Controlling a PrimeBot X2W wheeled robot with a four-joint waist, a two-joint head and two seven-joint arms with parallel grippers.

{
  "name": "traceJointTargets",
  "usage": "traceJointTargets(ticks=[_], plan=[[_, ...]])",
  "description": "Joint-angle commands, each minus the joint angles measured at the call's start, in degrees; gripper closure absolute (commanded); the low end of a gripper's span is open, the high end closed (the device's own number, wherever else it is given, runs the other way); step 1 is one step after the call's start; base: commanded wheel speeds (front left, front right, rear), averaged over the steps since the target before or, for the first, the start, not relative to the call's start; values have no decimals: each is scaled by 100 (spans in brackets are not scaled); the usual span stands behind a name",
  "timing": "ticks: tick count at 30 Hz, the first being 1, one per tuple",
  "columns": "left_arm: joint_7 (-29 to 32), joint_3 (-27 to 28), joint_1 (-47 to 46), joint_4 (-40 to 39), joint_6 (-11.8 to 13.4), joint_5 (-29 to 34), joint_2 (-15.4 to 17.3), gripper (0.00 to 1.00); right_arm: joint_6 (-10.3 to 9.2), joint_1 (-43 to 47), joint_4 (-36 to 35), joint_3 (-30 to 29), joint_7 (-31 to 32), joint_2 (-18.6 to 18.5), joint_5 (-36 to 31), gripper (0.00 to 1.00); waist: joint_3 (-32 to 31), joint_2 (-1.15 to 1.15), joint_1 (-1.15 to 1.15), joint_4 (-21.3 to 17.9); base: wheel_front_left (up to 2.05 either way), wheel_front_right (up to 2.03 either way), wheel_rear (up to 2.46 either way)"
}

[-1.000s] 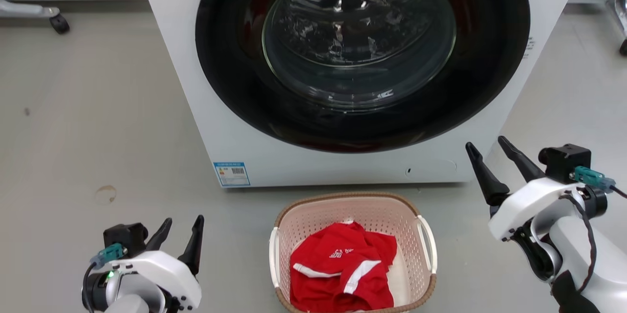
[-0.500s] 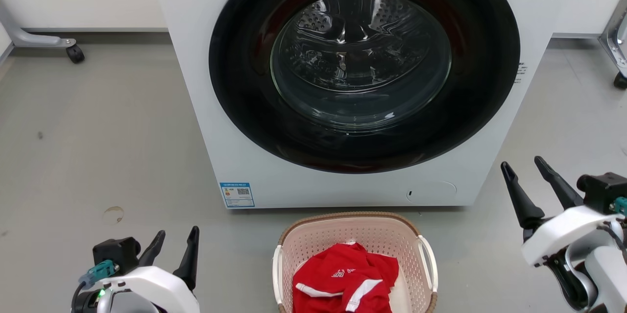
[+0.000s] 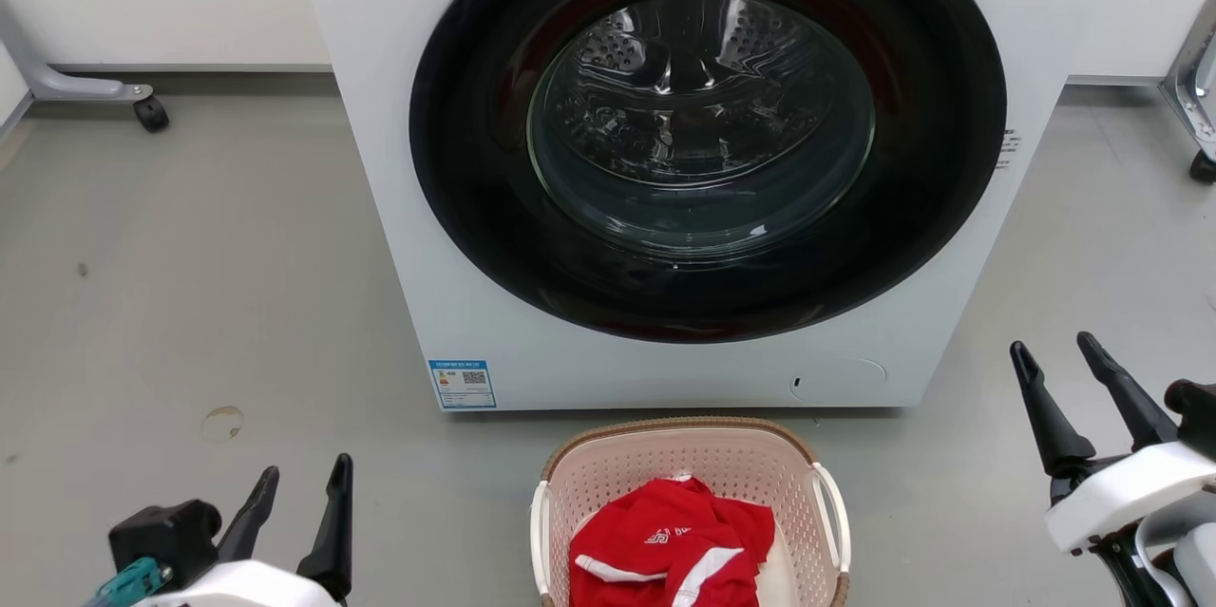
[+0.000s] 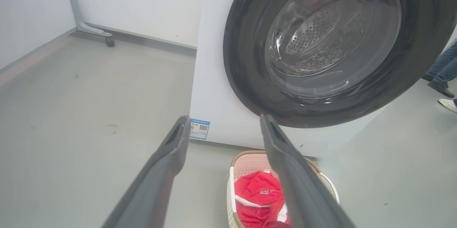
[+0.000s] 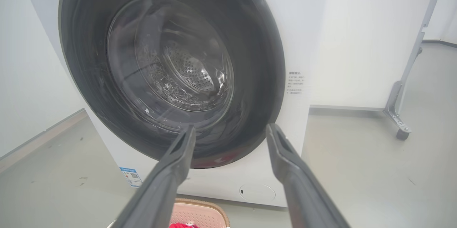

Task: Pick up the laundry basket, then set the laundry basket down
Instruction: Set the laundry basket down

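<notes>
The laundry basket (image 3: 705, 453) sits on the floor (image 3: 190, 303) before the washing machine (image 3: 394, 208), probably light, stiff plastic, best lifted by its white side handles (image 3: 538, 531); left hand (image 3: 307, 466) and right hand (image 3: 1052, 343) gape empty.

white washing machine (image 3: 665, 381) with dark round door (image 3: 703, 123) stands on grey floor (image 3: 190, 284).

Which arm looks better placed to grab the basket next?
Left, probably. The left tool hangs open beside the laundry basket, apart from it, and its wrist view shows the basket low in the picture. The right tool, also open, faces the washing machine.
</notes>
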Motion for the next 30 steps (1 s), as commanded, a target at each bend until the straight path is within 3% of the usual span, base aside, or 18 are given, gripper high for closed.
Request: traceJointTargets(ticks=[1,7,30], plan=[[-49,282,-128,-237,69,29,168,0,-16,3,-188,6,-78,-159,-59,0,10,-1,0,13,0,0,0],[-176,402,183,-559,210,56,263,0,-16,313,-400,-229,-5,-103,-161,0,73,-1,0,112,0,0,0],[-88,400,286,-669,308,46,373,0,-16,520,-742,-429,295,17,-405,0,20,-1,0,147,0,0,0]])
